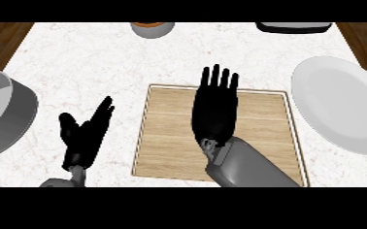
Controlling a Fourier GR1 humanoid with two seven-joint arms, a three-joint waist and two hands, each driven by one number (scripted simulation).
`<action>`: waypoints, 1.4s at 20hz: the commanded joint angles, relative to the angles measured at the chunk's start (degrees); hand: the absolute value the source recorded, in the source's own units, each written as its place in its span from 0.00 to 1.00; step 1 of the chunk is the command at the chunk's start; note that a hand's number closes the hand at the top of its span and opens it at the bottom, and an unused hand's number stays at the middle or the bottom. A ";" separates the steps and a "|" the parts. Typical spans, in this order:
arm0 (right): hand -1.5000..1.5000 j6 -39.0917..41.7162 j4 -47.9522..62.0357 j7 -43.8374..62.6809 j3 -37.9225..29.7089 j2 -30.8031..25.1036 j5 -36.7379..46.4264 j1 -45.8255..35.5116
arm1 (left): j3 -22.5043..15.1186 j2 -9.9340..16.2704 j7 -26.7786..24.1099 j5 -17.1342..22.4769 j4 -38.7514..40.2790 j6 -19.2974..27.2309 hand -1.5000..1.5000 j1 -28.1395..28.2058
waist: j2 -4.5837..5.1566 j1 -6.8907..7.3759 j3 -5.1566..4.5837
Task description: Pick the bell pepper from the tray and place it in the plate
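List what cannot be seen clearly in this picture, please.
- Bell pepper: not visible in the head view; the right hand and its forearm cover part of the tray.
- Plate: cut off by the right edge.
- Grey vessel: cut off at left.
- Two items at the top: cropped, unidentifiable.

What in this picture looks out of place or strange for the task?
No bell pepper shows on the wooden tray; the right hand, open and flat, covers part of it and may hide the pepper. The white plate holds nothing. The left hand rests open beside the tray.
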 commanded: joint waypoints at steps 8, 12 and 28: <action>0.00 -1.24 4.99 15.69 5.71 1.98 -1.85 1.39 | -0.31 -1.61 0.82 -1.35 1.85 0.58 0.50 -0.93 | 0.15 0.09 -0.12; 0.00 -0.31 9.02 14.44 2.75 1.99 1.02 1.09 | -0.07 -0.91 0.16 -0.37 0.07 -1.09 0.50 1.64 | 0.04 0.26 -0.11; 0.00 -0.59 14.81 8.29 -1.90 2.00 4.61 4.10 | 0.32 -2.40 -0.07 -1.63 0.28 -0.75 0.50 1.57 | 0.17 -0.46 -0.10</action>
